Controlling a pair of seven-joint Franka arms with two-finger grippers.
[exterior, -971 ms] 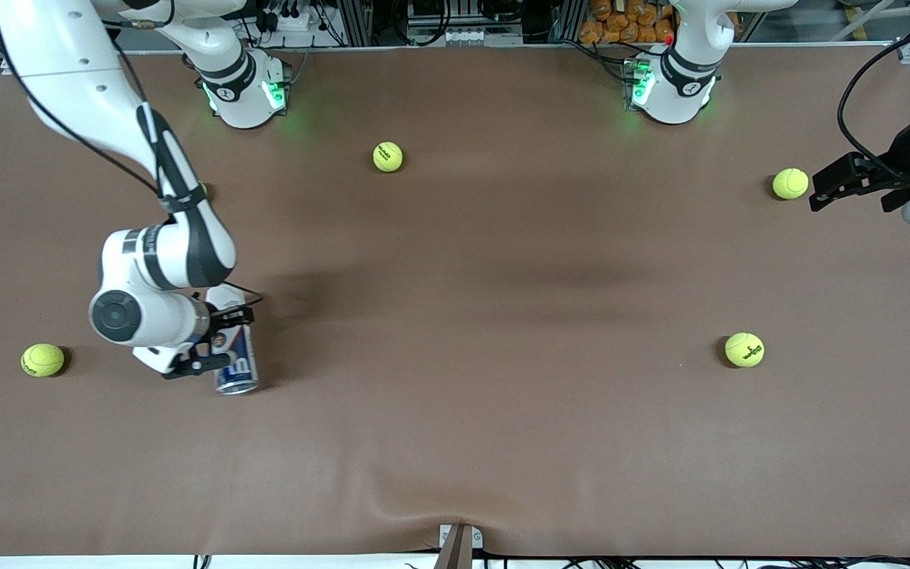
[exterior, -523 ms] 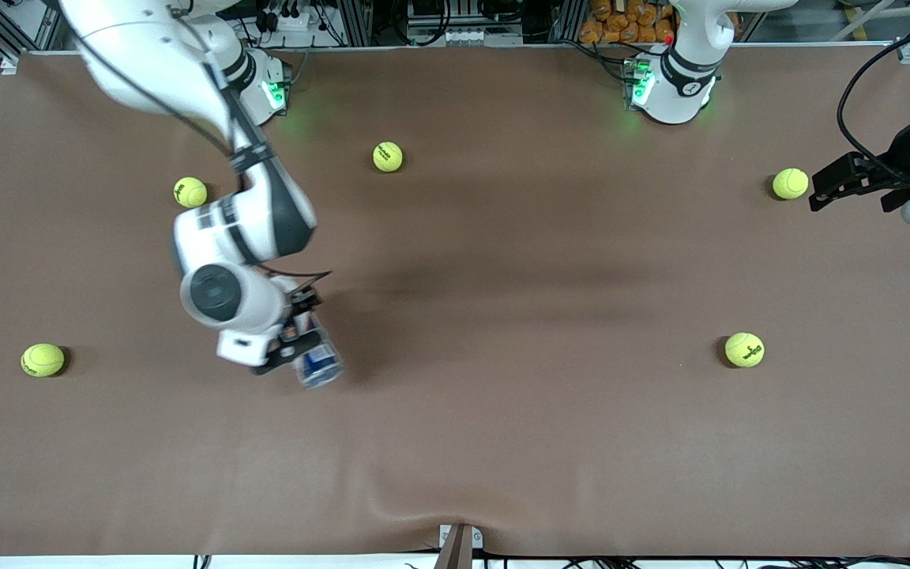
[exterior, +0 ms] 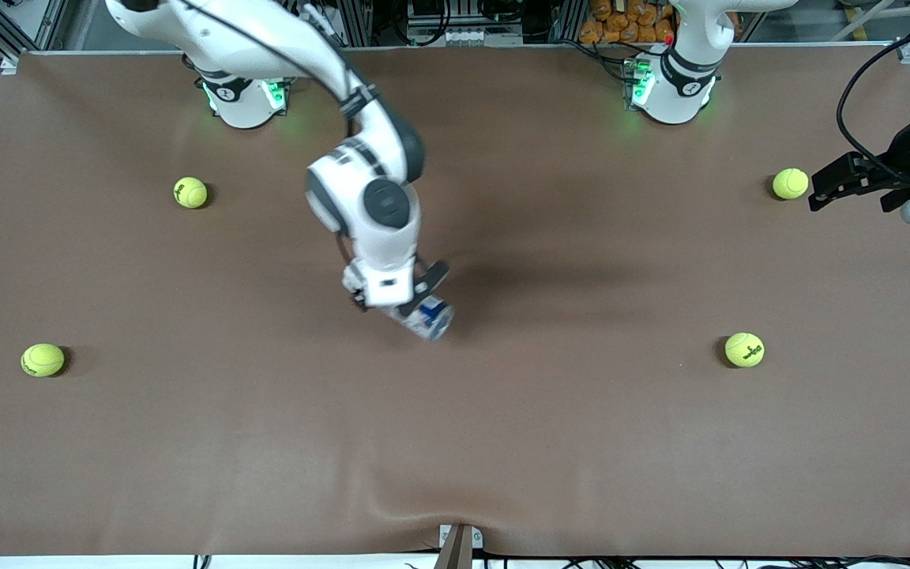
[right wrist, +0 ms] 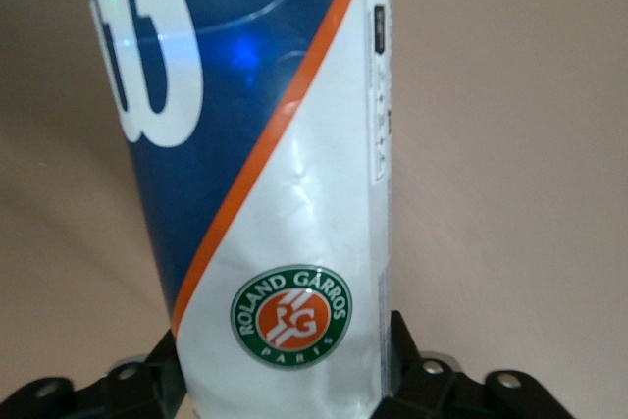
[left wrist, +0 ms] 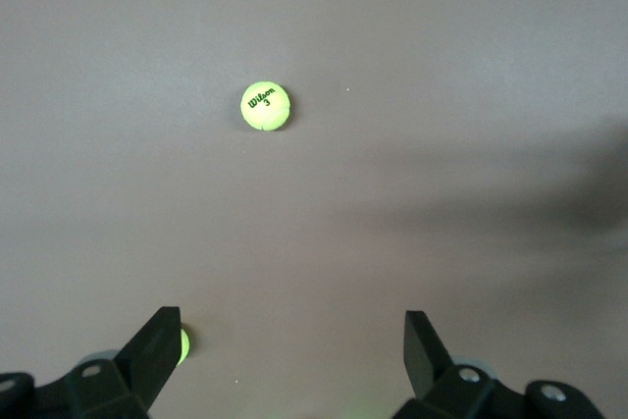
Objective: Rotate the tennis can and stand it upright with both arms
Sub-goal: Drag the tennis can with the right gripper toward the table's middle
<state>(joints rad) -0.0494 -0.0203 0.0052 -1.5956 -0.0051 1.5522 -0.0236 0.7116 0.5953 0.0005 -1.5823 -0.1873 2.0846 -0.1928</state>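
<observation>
The tennis can point(exterior: 431, 318), white and navy with a white "W" and an orange stripe, is held tilted in the air over the middle of the table. My right gripper point(exterior: 406, 297) is shut on it. In the right wrist view the can point(right wrist: 265, 174) fills the frame and the right gripper point(right wrist: 285, 372) clamps its white lower part between both fingers. My left gripper point(exterior: 818, 190) is open and empty at the left arm's end of the table, beside a tennis ball point(exterior: 790, 183). In the left wrist view the left gripper point(left wrist: 289, 345) has its fingers wide apart.
Loose tennis balls lie on the brown table: two point(exterior: 744, 349) toward the left arm's end, two point(exterior: 190, 192) point(exterior: 43, 359) toward the right arm's end. The left wrist view shows one ball point(left wrist: 265, 106) and another point(left wrist: 183, 342) partly hidden by a finger.
My right arm has lifted the can off the table at its own end and carried it toward the middle, turning it. The left arm has not moved.
</observation>
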